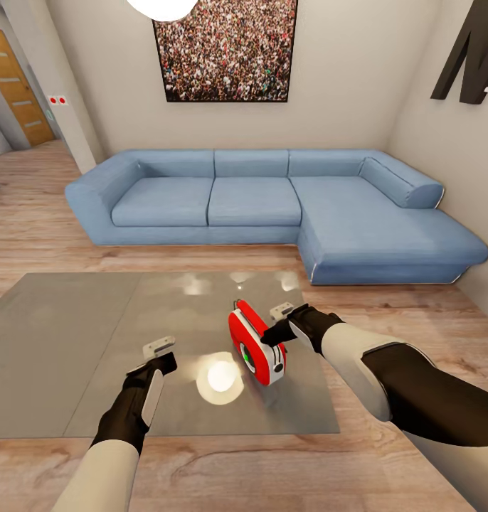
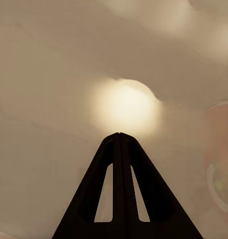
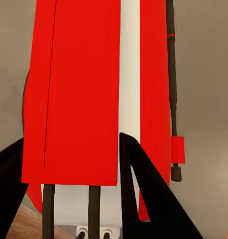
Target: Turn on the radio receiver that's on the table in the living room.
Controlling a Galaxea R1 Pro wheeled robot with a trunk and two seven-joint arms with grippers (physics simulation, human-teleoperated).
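Both arms reach out low over the surface [image 1: 73,341]. Left claw [image 1: 158,350] hangs above bare glossy top near the lamp glare, fingers clenched tip to tip in its wrist view [image 2: 119,137]. Right claw [image 1: 281,323] is at the radio receiver [image 1: 255,343]: wrist view has the red case and white band sitting between two spread fingers [image 3: 139,164], so released, bracketing the top of the radio, can't tell if it touches.

Radio stands upright on the right part of the surface, toward the near edge, dial face turned toward the left arm, thin antenna lying along one side.

Step, as I read it: reach is done, contact/press on the radio is what's in hand. Next move likely needs a small, straight push or a close on the case without tipping it; it's narrow and upright, a side shove could knock it over.

Room: grey glossy low surface on light wood plank floor [image 1: 415,313], blue L-shaped sofa [image 1: 272,206] behind it well apart, crowd picture [image 1: 226,46] on beige wall, wooden door [image 1: 16,85] far left
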